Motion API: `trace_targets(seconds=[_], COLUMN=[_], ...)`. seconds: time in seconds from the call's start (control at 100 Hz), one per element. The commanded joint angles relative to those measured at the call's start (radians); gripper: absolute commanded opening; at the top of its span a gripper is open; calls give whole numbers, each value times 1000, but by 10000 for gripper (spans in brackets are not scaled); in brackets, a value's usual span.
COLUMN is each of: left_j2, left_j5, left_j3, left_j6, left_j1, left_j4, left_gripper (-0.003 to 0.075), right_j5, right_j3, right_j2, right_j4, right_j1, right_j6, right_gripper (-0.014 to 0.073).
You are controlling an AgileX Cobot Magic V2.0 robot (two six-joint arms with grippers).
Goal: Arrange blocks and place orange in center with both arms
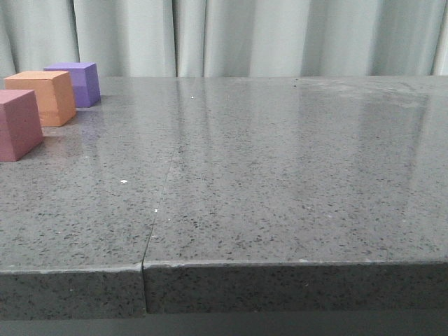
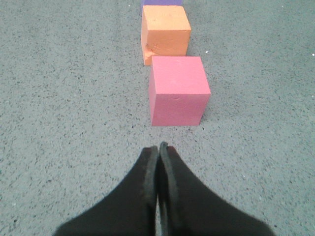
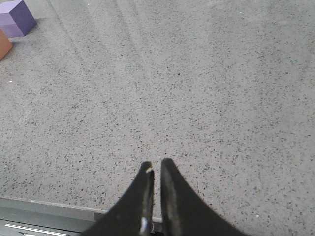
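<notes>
Three cubes stand in a row at the table's far left: the purple cube [image 1: 75, 82] farthest, the orange cube [image 1: 45, 96] in the middle, the pink cube [image 1: 17, 123] nearest. In the left wrist view the pink cube [image 2: 178, 90] lies just ahead of my left gripper [image 2: 158, 146], which is shut and empty; the orange cube [image 2: 164, 33] with its crease sits behind it, then a sliver of the purple cube [image 2: 161, 2]. My right gripper [image 3: 156, 164] is shut and empty over bare table near the front edge; the purple cube [image 3: 16, 17] and the orange cube's corner [image 3: 4, 43] show far off. Neither gripper shows in the front view.
The grey speckled table [image 1: 280, 175] has a seam [image 1: 157, 210] running from its front edge toward the back. A pale curtain [image 1: 245, 35] hangs behind the table. The table's front edge [image 3: 44, 204] shows beside my right fingers.
</notes>
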State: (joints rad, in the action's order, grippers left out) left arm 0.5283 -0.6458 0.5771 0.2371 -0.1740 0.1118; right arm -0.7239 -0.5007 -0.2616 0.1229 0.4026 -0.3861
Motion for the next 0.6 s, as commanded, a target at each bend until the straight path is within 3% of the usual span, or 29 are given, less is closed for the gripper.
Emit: trace_targets(seconds=[0.0,0.12,0.33,0.59], left_j2=[-13,-57,-140,-260], left_j5=[162,331,511,573], left_j3=[-15,-93,-218,-335], left_j6=[9,-44,-161,-161], left_j1=[2,42,115,165], left_j4=[5,-37,-125,-103], left_gripper=[-20,-20,-20,-20], right_j5=[77,77,77,77], right_j3=[-24,-24,-24,-24], right_j2=[-9,-9,-9,-9], right_j4=[17,17,17,17], right_j1=[-8,-8,-8,-8], right_j6=[5,5,5,5], right_gripper=[57,57,57,57])
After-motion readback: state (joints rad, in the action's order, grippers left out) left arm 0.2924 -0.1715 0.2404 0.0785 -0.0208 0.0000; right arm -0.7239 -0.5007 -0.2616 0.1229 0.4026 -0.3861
